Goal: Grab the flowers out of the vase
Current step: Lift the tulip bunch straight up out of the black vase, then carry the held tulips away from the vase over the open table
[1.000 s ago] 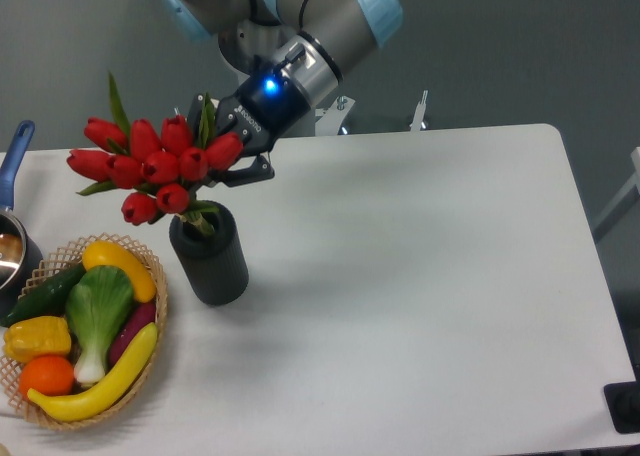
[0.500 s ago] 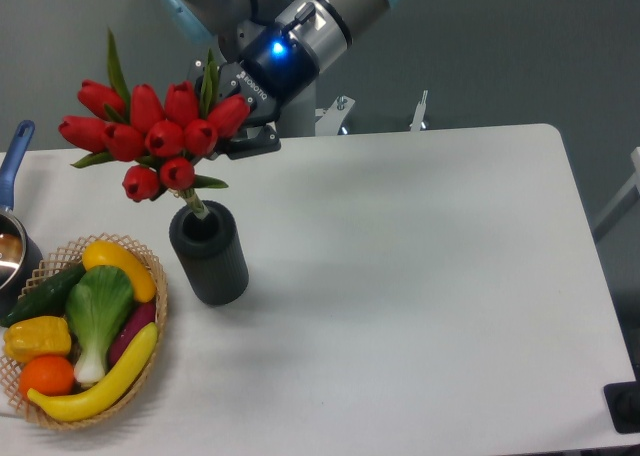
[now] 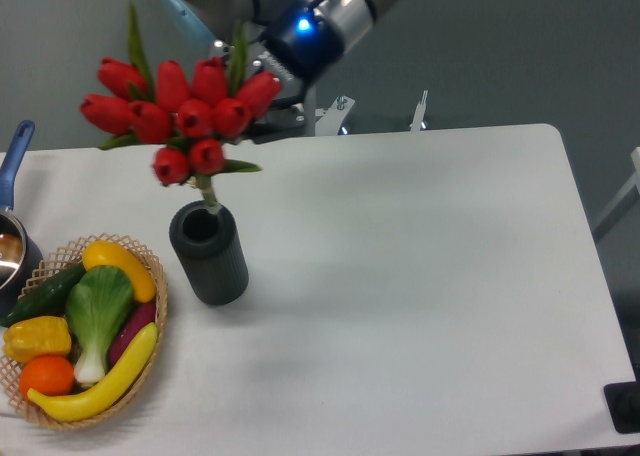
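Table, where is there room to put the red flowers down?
The table is bare from the vase across to its right edge, front and back. The left is crowded: the vase, the basket of toy vegetables and a pot. The gripper holds the flowers above the vase.

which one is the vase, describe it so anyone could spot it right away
On the white table, look to the left side, just right of the wicker basket of toy vegetables. The vase is the dark grey ribbed cylinder standing upright there, round mouth open, right under the red flowers. It is the only dark, plain thing among bright colours.
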Available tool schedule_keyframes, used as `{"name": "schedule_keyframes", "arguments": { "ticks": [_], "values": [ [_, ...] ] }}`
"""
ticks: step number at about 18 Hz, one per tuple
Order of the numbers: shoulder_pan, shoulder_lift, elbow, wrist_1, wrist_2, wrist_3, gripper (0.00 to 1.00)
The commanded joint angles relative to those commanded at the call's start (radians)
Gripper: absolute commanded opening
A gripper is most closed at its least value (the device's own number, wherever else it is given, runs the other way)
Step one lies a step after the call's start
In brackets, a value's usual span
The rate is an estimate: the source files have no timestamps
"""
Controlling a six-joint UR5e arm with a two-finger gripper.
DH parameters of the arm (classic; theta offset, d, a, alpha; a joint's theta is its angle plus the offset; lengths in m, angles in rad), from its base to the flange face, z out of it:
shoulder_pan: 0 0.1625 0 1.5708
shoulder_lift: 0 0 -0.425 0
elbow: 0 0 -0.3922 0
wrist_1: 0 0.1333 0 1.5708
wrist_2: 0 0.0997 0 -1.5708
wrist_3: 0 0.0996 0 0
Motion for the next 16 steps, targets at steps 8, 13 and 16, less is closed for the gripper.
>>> {"name": "schedule_keyframes", "arguments": {
  "ticks": [8, 13, 16],
  "values": [
    [0.100, -0.038, -0.002, -0.002, 0.305, 0.139, 0.02],
    [0.102, -0.098, 0.000, -0.005, 0.515, 0.241, 0.01],
    [0.099, -0.110, -0.008, -0.009, 0.670, 0.265, 0.01]
  ]
}}
